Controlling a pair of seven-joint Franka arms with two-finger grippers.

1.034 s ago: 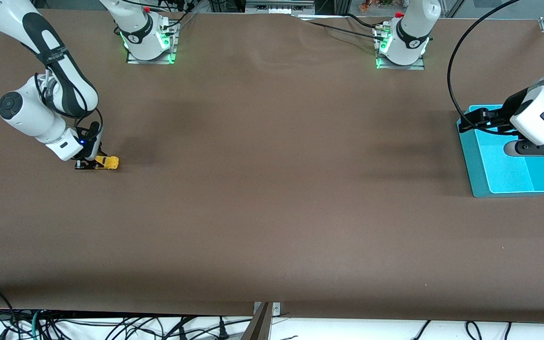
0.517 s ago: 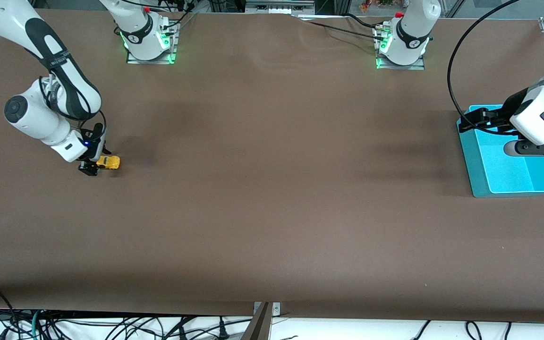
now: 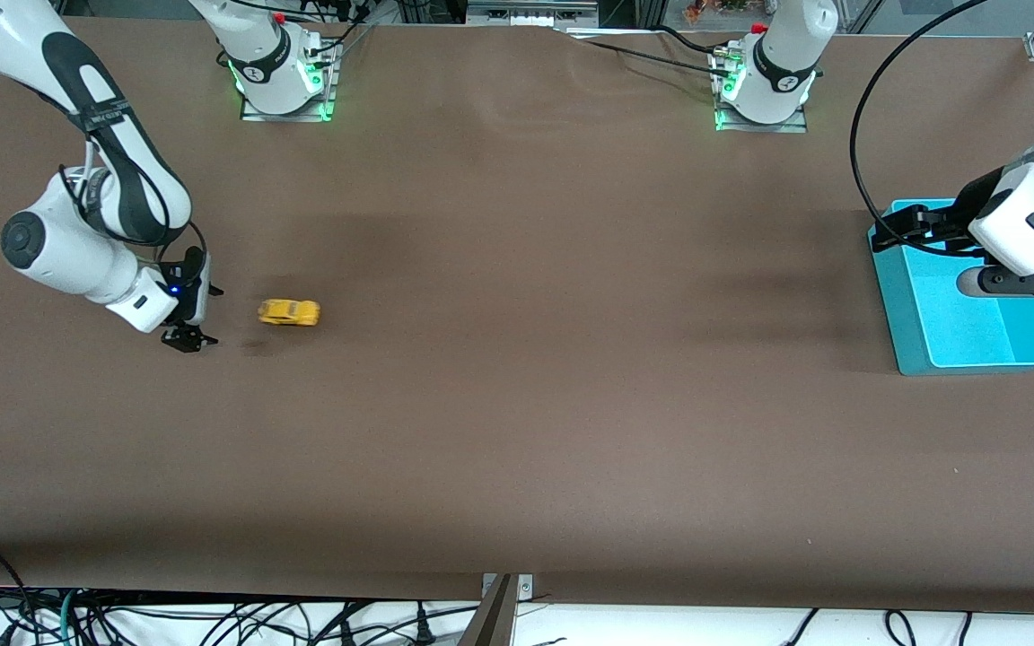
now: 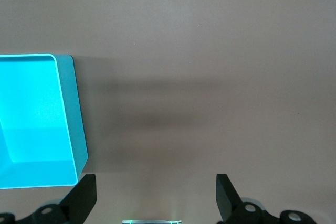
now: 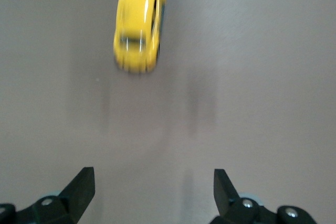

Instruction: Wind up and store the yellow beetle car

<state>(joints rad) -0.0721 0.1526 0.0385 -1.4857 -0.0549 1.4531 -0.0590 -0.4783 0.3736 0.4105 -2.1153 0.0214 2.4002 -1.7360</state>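
Observation:
The yellow beetle car (image 3: 289,311) stands on its wheels on the brown table, free of any grip, a short way from my right gripper (image 3: 188,339) toward the left arm's end. In the right wrist view the yellow beetle car (image 5: 139,20) looks blurred, well clear of the open, empty right gripper (image 5: 152,190). My left gripper (image 3: 903,229) hangs over the rim of the teal bin (image 3: 921,334) at the left arm's end. It shows open and empty in the left wrist view (image 4: 155,195), beside the teal bin (image 4: 71,114).
The two arm bases (image 3: 284,76) (image 3: 764,85) stand along the table edge farthest from the front camera. A black cable (image 3: 858,135) loops above the bin. Wide bare tabletop (image 3: 571,359) lies between the car and the bin.
My right gripper has opened and let go of the car. The car has rolled away from it toward the left arm's end. The left arm has not moved.

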